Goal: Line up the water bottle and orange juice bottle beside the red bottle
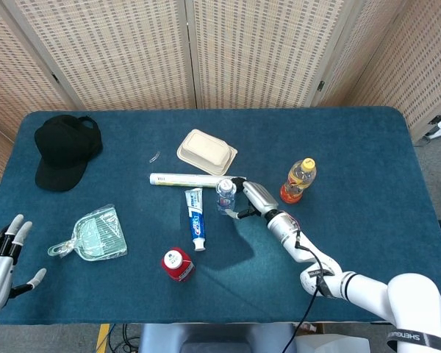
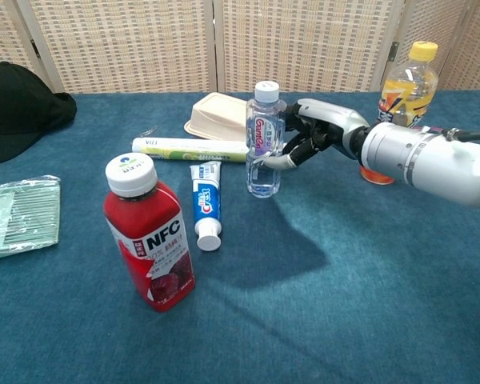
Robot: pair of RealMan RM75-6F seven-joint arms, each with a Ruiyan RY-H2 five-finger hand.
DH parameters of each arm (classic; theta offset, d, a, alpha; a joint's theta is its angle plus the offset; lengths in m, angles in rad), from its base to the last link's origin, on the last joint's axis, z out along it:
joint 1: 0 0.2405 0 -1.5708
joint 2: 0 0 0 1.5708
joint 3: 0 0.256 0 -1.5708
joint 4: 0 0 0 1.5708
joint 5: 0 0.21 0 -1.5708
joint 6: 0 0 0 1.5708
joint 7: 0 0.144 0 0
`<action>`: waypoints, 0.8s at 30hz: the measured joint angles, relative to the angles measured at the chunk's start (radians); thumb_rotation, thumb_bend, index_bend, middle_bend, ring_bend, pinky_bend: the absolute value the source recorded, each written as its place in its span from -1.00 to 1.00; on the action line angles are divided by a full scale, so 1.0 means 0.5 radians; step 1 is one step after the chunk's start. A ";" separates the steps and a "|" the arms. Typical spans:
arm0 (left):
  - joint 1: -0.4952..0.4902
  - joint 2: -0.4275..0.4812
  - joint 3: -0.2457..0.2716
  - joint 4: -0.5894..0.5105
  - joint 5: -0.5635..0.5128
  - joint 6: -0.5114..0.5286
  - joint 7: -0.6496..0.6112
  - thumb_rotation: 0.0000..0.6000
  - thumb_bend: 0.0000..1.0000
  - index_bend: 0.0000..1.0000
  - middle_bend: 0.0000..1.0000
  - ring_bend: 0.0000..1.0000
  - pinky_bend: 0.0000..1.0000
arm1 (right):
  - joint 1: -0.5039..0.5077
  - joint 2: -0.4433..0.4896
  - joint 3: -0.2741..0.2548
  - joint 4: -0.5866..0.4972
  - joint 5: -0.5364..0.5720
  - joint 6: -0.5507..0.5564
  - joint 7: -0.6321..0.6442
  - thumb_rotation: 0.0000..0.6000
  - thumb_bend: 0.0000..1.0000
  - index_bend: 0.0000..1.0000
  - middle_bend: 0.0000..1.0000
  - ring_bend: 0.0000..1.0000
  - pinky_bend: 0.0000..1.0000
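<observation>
The clear water bottle [image 1: 226, 195] [image 2: 265, 140] stands upright at the table's middle. My right hand [image 1: 251, 199] [image 2: 314, 134] is against its right side, thumb on the front and the other fingers curled behind, gripping it. The orange juice bottle [image 1: 298, 180] [image 2: 406, 86] stands upright to the right, behind my right forearm. Nearer the front edge stands the red bottle [image 1: 177, 264] [image 2: 150, 240] with its white cap. My left hand [image 1: 3, 259] hovers off the table's front left corner, fingers spread and holding nothing; the chest view does not show it.
A toothpaste tube [image 1: 195, 218] [image 2: 202, 210] lies between the water bottle and the red bottle. A long white tube [image 1: 185, 179] and a beige box [image 1: 206, 151] lie behind them. A black cap [image 1: 65, 149] and a green plastic packet [image 1: 97, 234] sit at the left.
</observation>
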 measured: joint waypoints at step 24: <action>-0.023 -0.017 -0.010 -0.005 -0.004 -0.033 0.020 1.00 -0.63 -0.84 -1.00 -0.89 -0.83 | -0.167 0.606 -0.286 -0.664 -0.364 0.172 0.220 1.00 -0.22 -0.14 -0.32 -0.55 -0.39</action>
